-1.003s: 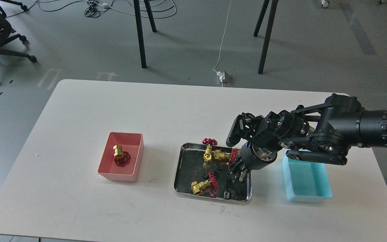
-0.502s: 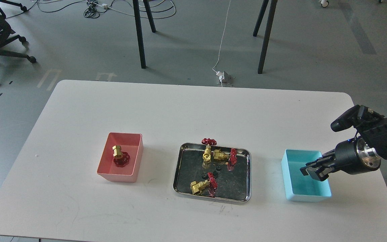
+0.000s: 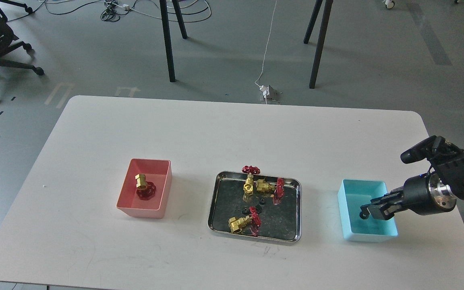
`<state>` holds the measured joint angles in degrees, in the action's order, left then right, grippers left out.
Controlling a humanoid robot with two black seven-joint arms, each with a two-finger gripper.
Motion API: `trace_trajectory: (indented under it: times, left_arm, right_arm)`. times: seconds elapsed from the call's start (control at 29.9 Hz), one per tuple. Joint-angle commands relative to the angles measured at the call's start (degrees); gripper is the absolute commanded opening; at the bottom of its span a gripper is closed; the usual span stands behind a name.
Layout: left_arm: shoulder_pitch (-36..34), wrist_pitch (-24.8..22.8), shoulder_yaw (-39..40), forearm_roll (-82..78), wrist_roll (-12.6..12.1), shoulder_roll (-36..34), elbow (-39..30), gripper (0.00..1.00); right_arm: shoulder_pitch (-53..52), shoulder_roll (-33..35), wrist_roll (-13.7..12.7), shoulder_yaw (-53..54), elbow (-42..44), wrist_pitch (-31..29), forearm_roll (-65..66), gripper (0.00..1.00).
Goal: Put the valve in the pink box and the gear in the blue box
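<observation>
In the steel tray [image 3: 215,201] lie 3 valves [image 3: 243,222] and 3 gears [image 3: 252,210]; no writing is readable. Over the blue box [image 3: 351,234], the right gripper [image 3: 365,212] has a black gear [image 3: 363,215] at its fingertips, its opening unclear. The pink box [image 3: 135,210] holds 1 valve [image 3: 143,186].
</observation>
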<state>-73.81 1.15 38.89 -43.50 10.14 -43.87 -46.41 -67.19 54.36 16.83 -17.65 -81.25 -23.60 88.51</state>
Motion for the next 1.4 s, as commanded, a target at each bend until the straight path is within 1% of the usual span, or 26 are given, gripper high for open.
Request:
trace_trajectory:
  times: [0.0,0.03,0.07,0.13,0.2,0.23,0.3,0.37,0.43,0.5,0.6,0.67,0.77,0.84,0.9,1.04,1.1,1.14,1.2,1.27,1.34,1.37]
  left_arm:
    - [0.24,0.08,-0.56,-0.09,0.14,0.28,-0.26,0.99]
    - [0.42,0.16,-0.74,-0.09,0.49,0.45,-0.26,0.99]
    - [0.51,0.17,-0.74,-0.18,0.49,0.54,-0.26,0.99]
    - [0.68,0.60,-0.74,-0.09,0.58,0.80,-0.35,0.99]
    - [0.77,0.60,-0.74,-0.18,0.58,2.11,-0.44,0.99]
    - [0.77,0.52,-0.83,-0.18,0.50,3.08,-0.35,0.99]
    - [0.68,0.34,-0.92,-0.70,-0.12,4.75,0.09,0.99]
    - [0.68,-0.01,-1.00,-0.97,-0.38,5.55,0.18,0.99]
    - [0.42,-0.54,-2.84,-0.97,-1.08,7.30,0.18,0.99]
    - [-0.02,-0.71,-4.86,-0.88,-1.18,10.28,0.35,0.99]
    - [-0.11,-1.59,-5.49,-0.97,-1.17,14.94,1.23,0.99]
    - [-0.89,-3.08,-5.75,-0.97,-1.26,18.80,2.80,0.99]
    - [-2.83,-3.09,-6.37,-0.88,-2.14,24.69,7.28,0.99]
    - [-3.71,-3.09,-6.45,-0.79,-3.37,27.86,10.18,0.99]
    - [-3.89,-3.00,-6.54,-0.88,-3.46,29.63,12.21,0.99]
    - [-3.89,-3.00,-7.51,-0.88,-3.29,30.34,13.89,0.99]
    - [-3.63,-3.00,-7.95,-0.88,-3.28,29.90,14.06,0.99]
    - [-3.45,-3.00,-8.04,-0.88,-3.28,29.72,14.06,0.99]
    - [-3.10,-3.00,-8.21,-0.88,-3.28,29.37,14.50,0.99]
    - [-3.01,-3.00,-8.39,-0.79,-3.11,29.37,15.11,0.99]
    - [-2.83,-3.09,-8.30,-0.45,-3.02,29.28,15.21,0.99]
    - [-2.75,-3.09,-8.30,-0.36,-3.02,29.28,15.21,0.99]
  right_arm:
    - [0.13,0.39,-0.04,3.05,-0.23,0.13,-0.62,0.83]
    - [0.13,0.57,-0.04,4.97,-0.14,0.22,-1.67,0.89]
    - [0.05,0.66,-0.13,7.43,0.04,0.22,-3.50,0.92]
    - [0.13,0.92,-0.22,14.97,1.61,0.22,-10.95,0.93]
    - [0.22,0.31,-0.57,23.40,5.38,0.75,-20.26,0.94]
    - [0.40,-0.13,-0.83,26.67,7.40,1.53,-24.83,0.94]
    - [0.66,-2.75,-1.62,32.56,11.10,5.21,-34.94,0.94]
    - [0.57,-5.57,-2.85,37.05,14.00,8.99,-42.51,0.94]
    - [0.49,-7.94,-4.60,41.10,17.60,12.07,-48.67,0.94]
    - [0.31,-11.36,-7.06,44.88,20.94,14.80,-54.21,0.94]
    - [-0.04,-15.85,-10.67,47.18,25.60,19.02,-59.15,0.94]
    - [-0.39,-19.10,-11.90,47.36,30.51,22.62,-60.30,0.94]
    - [-1.88,-24.72,-13.57,46.66,40.52,28.85,-60.30,0.94]
    - [-3.81,-29.81,-16.20,46.13,47.99,32.64,-60.12,0.94]
    - [-5.48,-34.30,-17.00,44.29,54.67,34.05,-60.12,0.94]
    - [-9.88,-38.79,-16.74,33.41,66.02,34.15,-59.59,0.93]
    - [-10.59,-41.17,-14.82,28.48,69.89,34.23,-59.95,0.92]
    - [-10.68,-42.13,-13.07,27.68,70.87,34.32,-60.03,0.92]
    - [-11.38,-42.32,-10.95,28.45,70.70,34.15,-60.47,0.92]
    - [-11.82,-42.58,-10.85,31.69,70.70,33.80,-61.43,0.92]
    - [-11.73,-42.67,-10.68,37.49,70.53,32.75,-63.80,0.94]
    - [-11.64,-42.76,-10.42,39.78,70.35,32.57,-64.42,0.98]
